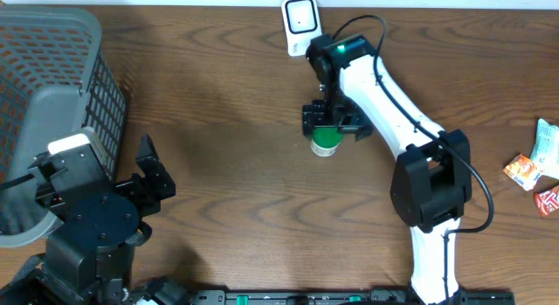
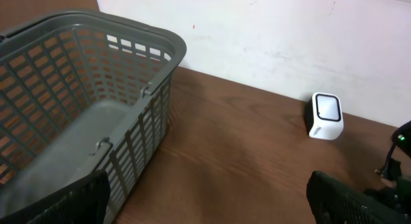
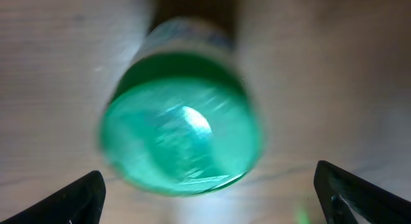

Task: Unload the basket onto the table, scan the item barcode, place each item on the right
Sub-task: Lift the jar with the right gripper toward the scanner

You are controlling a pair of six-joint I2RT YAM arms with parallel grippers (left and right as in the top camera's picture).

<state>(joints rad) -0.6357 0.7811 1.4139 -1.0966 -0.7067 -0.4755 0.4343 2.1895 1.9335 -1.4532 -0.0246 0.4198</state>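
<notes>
Green-capped container under the right arm's spread fingers

The container (image 1: 325,146) stood upright on the table (image 1: 227,121), directly below the right gripper (image 1: 332,123), whose jaws were wide apart with neither finger seen touching it. The white scanner (image 1: 300,19) sat farther back, slightly left and well apart. The left gripper (image 1: 150,176) hung agape near the grey basket (image 1: 52,43). From overhead the gripper covered only part of the container. The wrist view was blurred, showing the cap and part of the side, with no barcode legible.
</notes>
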